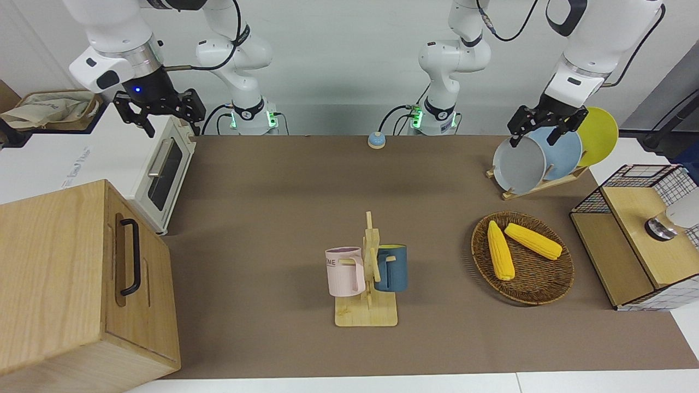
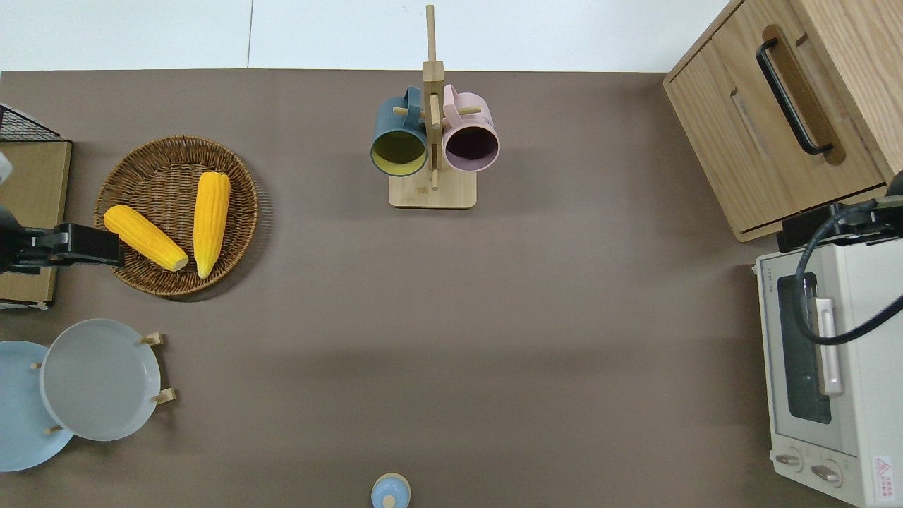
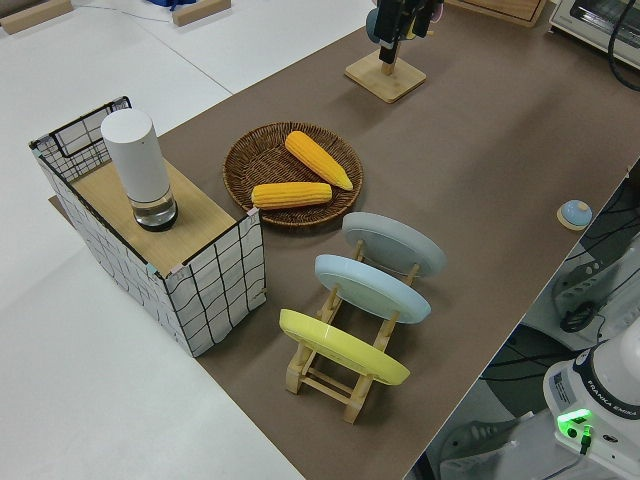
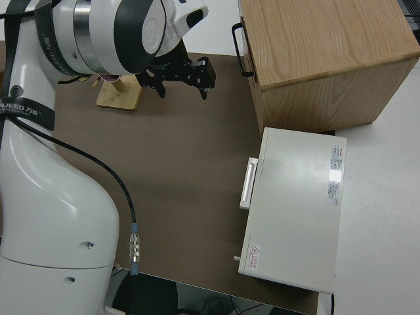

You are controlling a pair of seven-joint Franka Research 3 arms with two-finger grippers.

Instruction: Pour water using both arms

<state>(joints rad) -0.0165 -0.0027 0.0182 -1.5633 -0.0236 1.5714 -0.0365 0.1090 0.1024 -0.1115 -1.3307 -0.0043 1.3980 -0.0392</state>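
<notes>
Both white arms are raised with nothing held. My left gripper [image 1: 534, 137] [image 2: 92, 247] hangs open over the rim of the wicker basket [image 2: 233, 176], at the left arm's end of the table. My right gripper [image 1: 170, 121] [image 4: 182, 80] hangs open over the edge of the toaster oven [image 2: 832, 367], beside the wooden cabinet [image 2: 776, 106]. A pink mug [image 1: 345, 271] and a dark blue mug [image 1: 392, 267] hang on a wooden rack [image 1: 367, 314] mid-table. A white cylinder with a clear base [image 3: 140, 170] stands on the wire-framed shelf [image 3: 200, 290]. No water shows.
Two corn cobs [image 1: 499, 251] lie in the basket. A plate rack [image 3: 330, 375] holds grey, blue and yellow plates nearer to the robots than the basket. A small blue bell [image 1: 376, 140] sits at the table edge between the arm bases.
</notes>
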